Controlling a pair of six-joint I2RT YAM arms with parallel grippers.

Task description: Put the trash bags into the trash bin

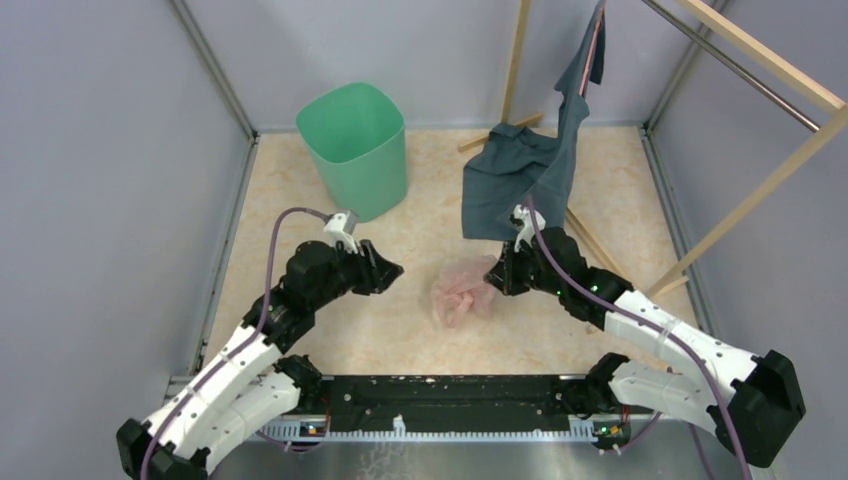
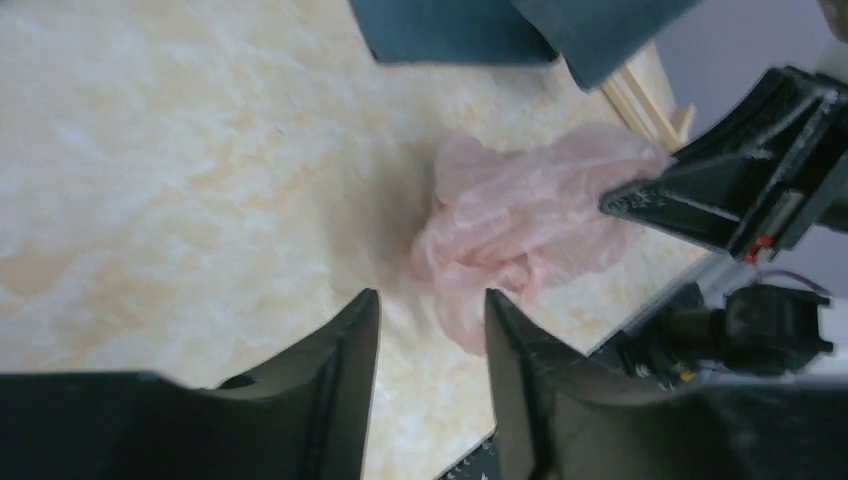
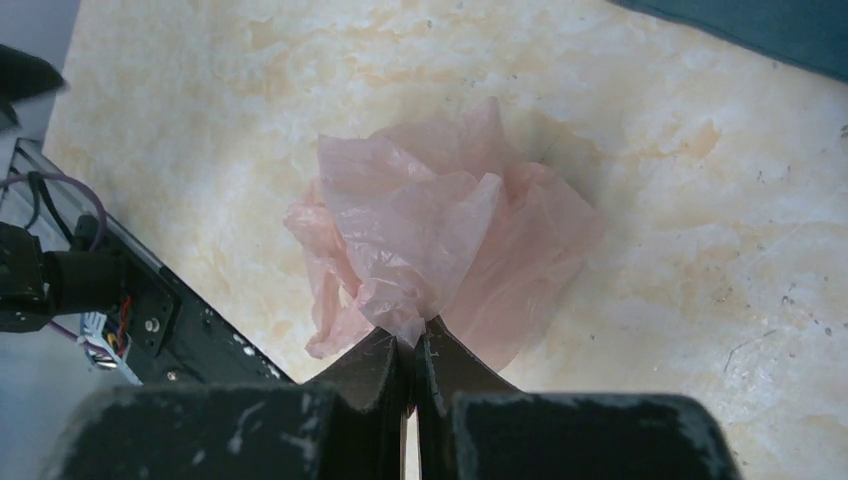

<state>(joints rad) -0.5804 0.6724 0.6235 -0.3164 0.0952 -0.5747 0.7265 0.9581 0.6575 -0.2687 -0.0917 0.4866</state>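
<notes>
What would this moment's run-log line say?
right gripper: shut on trash bag | left gripper: open, empty, facing bag | trash bin: upright, back left, bag not inside

Trash bag translucent pale pink; trash bin mint green; cloth dark blue-grey; table cream-marbled.

The mint-green plastic waste bin stands upper left of centre on the marbled beige tabletop. The crumpled pale-pink plastic film bag lies at centre, just below the dark blue-grey cloth garment hanging from the wooden rack at upper right.
</notes>
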